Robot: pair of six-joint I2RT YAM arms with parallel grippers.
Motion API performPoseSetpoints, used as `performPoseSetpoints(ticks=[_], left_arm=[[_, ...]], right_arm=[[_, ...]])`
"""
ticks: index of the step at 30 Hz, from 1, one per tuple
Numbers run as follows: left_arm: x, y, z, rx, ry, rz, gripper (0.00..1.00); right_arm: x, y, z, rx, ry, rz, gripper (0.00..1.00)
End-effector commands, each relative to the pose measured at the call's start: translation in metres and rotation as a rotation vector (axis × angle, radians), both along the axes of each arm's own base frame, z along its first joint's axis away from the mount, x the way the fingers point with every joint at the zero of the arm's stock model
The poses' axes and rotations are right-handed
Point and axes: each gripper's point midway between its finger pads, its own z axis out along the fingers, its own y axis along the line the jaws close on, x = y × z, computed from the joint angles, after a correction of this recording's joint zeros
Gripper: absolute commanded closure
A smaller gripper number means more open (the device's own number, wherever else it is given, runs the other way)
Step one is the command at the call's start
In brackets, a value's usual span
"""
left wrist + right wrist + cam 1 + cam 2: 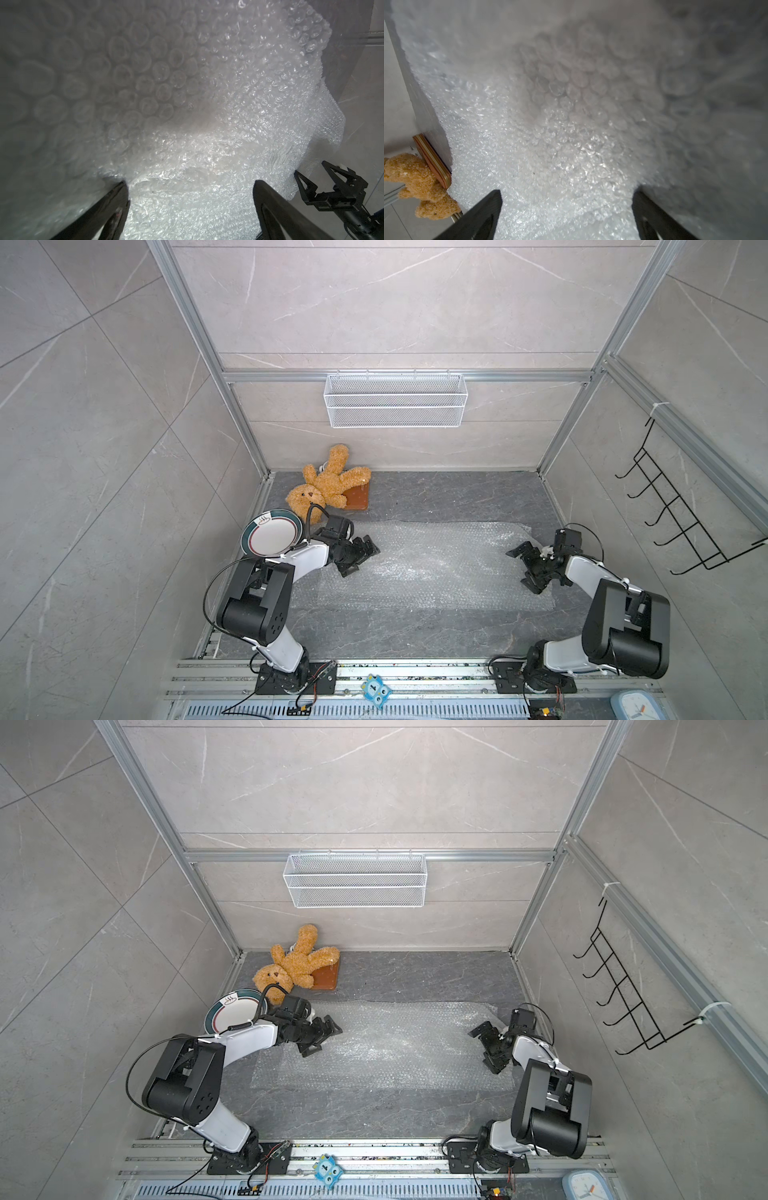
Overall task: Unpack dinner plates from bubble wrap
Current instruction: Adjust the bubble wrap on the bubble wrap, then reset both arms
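Bubble wrap (pixel 432 564) lies flat across mid worktop (pixel 415 630), L gripper (pixel 360 559) & R gripper (pixel 519 569) both spread wide, empty, at opposite ends, prob. to pinch it, w/ bare dinner plate (pixel 272 537) parked at left edge by teddy (pixel 320 485).

The whole scene is overlooked from high above in both top views; the bubble wrap (pixel 207 145) is faced closely, from opposite ends, by both wrist views.

We are seeing a white dinner plate (pixel 272 539) banded dark green, clear dotted bubble wrap (pixel 428 564), a golden-brown plush toy (pixel 328 485) and a grey marbled tabletop (pixel 415 635).
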Motion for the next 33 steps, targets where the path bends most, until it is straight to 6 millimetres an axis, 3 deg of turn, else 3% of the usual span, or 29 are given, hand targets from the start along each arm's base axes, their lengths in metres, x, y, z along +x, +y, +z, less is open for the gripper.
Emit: performPoseSetpoints(ticks=[1,6,10,14,18,23,26,29,33], left_arm=[[-0.021,0.003,-0.023,0.038,0.114,0.025,0.04],[-0.019,0.0,0.0,0.007,0.077,0.025,0.04],[-0.018,-0.007,0.031,-0.054,0.01,-0.005,0.04],[-0.01,-0.009,0.077,-0.098,-0.097,-0.036,0.03],[0.001,-0.003,0.138,-0.113,-0.295,-0.033,0.01],[0.003,0.033,0.207,-0.002,-0.537,0.071,0.0],[0.0,0.067,0.232,0.129,-0.653,0.173,0.0],[-0.003,0.11,0.233,0.319,-0.711,0.3,0.0],[-0.008,0.154,0.219,0.533,-0.77,0.424,0.0]], right_arm=[[-0.012,-0.006,0.0,-0.008,0.029,-0.013,0.0],[-0.005,-0.009,0.023,-0.023,-0.025,-0.016,0.0],[0.004,-0.006,0.05,-0.021,-0.104,0.005,0.0],[0.014,-0.001,0.088,-0.02,-0.216,0.033,0.0],[0.019,-0.005,0.121,-0.074,-0.283,0.015,0.0],[0.035,-0.001,0.167,-0.14,-0.401,0.009,0.0],[0.051,0.021,0.206,-0.212,-0.478,0.085,0.0],[0.06,0.051,0.245,-0.374,-0.558,0.188,0.0],[0.057,0.09,0.284,-0.501,-0.753,0.313,0.0]])
